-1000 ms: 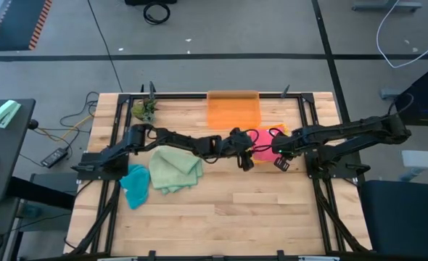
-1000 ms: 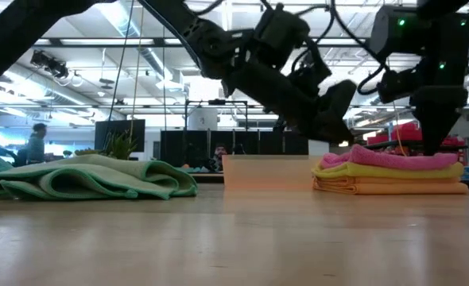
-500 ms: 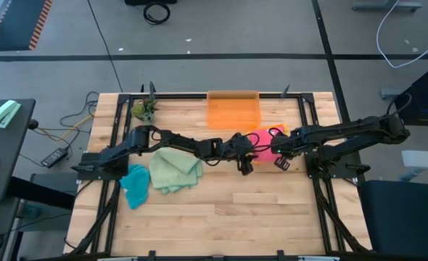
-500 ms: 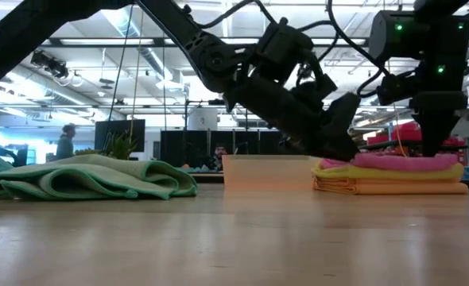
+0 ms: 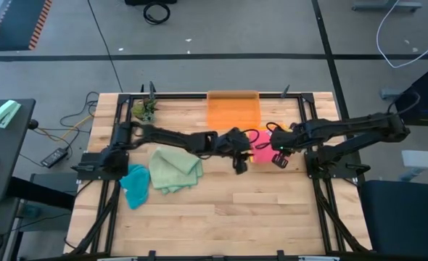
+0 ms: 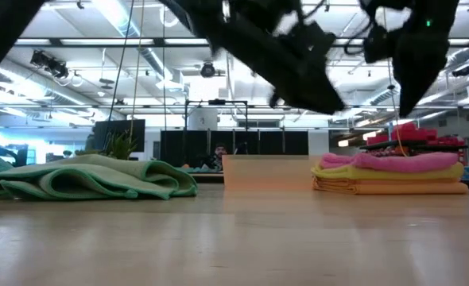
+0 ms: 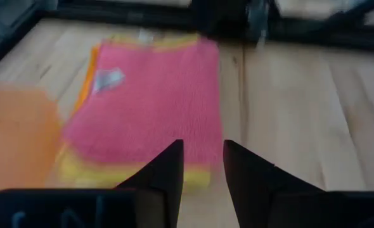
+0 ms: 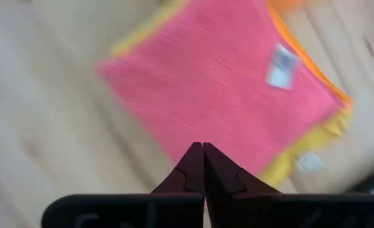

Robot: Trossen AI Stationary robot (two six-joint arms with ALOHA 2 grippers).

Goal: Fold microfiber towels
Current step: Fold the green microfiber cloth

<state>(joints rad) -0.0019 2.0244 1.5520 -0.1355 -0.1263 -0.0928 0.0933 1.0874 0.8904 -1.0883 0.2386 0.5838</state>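
We see the left arm stretched from its base at the table's left edge across toward the middle, its wrist bent so the left gripper (image 5: 239,164) points down and rightward. In its wrist view its two dark fingers (image 7: 165,174) stand a little apart with nothing between them. The right arm reaches in from the right side, elbow raised, and its right gripper (image 5: 279,158) hangs just beside the left one. Its fingers (image 8: 193,168) are pressed tight together, tips meeting in a point, holding nothing.
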